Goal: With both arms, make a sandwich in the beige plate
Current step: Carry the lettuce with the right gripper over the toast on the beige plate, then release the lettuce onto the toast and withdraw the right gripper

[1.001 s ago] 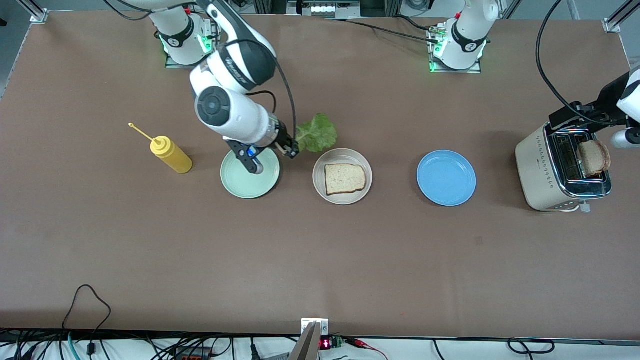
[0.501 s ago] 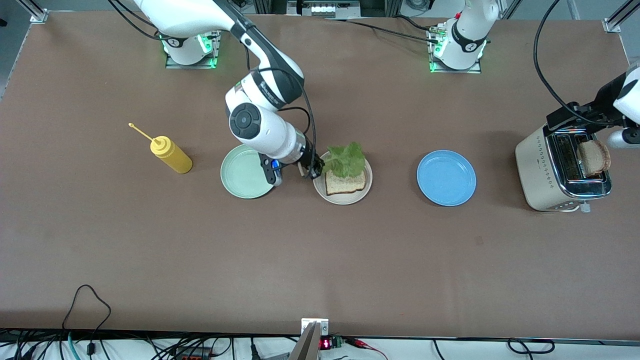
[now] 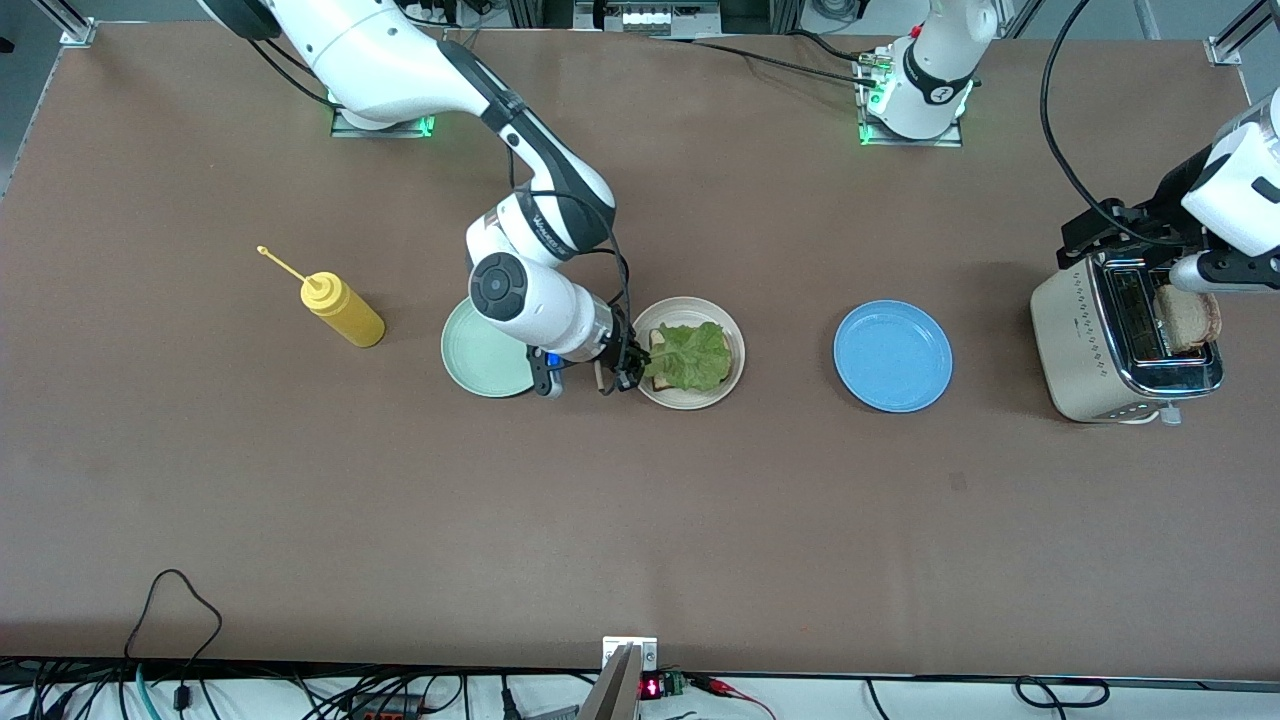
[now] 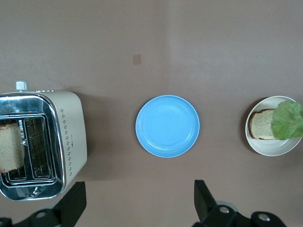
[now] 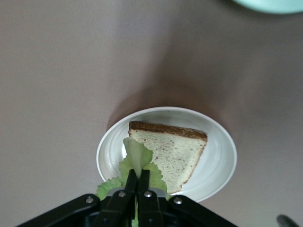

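I see the brown bench (image 3: 640, 520) carrying a row: yellow squeeze bottle (image 3: 340, 308) at nine o'clock, then mint green plate (image 3: 480, 352), beige plate (image 3: 735, 345), blue plate (image 3: 893, 356), and the toaster (image 3: 1085, 340) at three o'clock.

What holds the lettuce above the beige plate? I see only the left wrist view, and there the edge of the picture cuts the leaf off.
Observer: The right gripper holds the lettuce, jaws shut on the leaf's edge.
Operator: Does the leaf cover the bread?
Observer: From the front, it hides most of the slice in the beige plate; only a corner shows.
Operator: My left gripper waits open near the toaster. What is beside the beige plate, toward the right arm's end?
Observer: A mint green plate, then a yellow bottle.
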Available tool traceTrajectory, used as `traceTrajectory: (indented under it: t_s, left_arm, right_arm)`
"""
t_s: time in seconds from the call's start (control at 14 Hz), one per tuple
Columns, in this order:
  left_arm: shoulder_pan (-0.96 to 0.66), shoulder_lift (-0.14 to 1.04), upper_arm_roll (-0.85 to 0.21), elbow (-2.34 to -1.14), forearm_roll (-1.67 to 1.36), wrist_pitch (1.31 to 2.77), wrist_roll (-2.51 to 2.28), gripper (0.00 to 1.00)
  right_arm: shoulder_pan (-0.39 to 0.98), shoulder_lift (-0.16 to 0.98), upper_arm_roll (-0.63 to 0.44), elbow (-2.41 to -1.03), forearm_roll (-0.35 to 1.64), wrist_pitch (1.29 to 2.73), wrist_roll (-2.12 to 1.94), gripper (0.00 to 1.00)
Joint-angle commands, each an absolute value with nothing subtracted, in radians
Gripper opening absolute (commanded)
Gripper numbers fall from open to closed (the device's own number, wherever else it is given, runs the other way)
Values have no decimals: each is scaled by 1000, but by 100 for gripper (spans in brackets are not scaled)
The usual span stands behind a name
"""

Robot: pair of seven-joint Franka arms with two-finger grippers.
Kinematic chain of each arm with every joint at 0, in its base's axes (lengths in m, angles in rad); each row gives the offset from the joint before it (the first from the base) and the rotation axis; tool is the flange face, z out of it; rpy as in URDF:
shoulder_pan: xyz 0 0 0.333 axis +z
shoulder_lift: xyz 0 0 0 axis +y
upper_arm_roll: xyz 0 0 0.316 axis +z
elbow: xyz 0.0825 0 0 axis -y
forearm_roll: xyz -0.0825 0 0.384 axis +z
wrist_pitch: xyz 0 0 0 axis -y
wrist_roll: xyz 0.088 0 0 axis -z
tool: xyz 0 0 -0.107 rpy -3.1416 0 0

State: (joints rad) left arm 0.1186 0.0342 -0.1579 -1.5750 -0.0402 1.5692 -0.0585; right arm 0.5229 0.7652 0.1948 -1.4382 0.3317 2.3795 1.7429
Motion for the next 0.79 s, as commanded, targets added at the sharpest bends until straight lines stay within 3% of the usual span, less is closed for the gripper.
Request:
traceTrajectory:
  t_s: [0.0, 0.29, 0.43, 0.5, 0.72]
  left_arm:
    - [48, 18, -89, -1582, -28, 1566, -52, 100]
    - [52, 18, -78, -1580, -28, 1566, -51, 100]
    - [57, 18, -71, -1578, -28, 1565, -51, 100]
    - [61, 20, -69, -1574, -28, 1566, -51, 100]
    - [66, 20, -71, -1571, -28, 1566, -63, 100]
  right_arm:
    - [572, 799, 179, -1407, 342, 2419, 1770, 0]
    - [588, 801, 179, -1416, 330, 2419, 1761, 0]
    - [588, 818, 179, -1417, 321, 2421, 1755, 29]
    - [588, 824, 178, -1417, 321, 2421, 1753, 31]
    - [588, 824, 176, -1419, 319, 2421, 1758, 81]
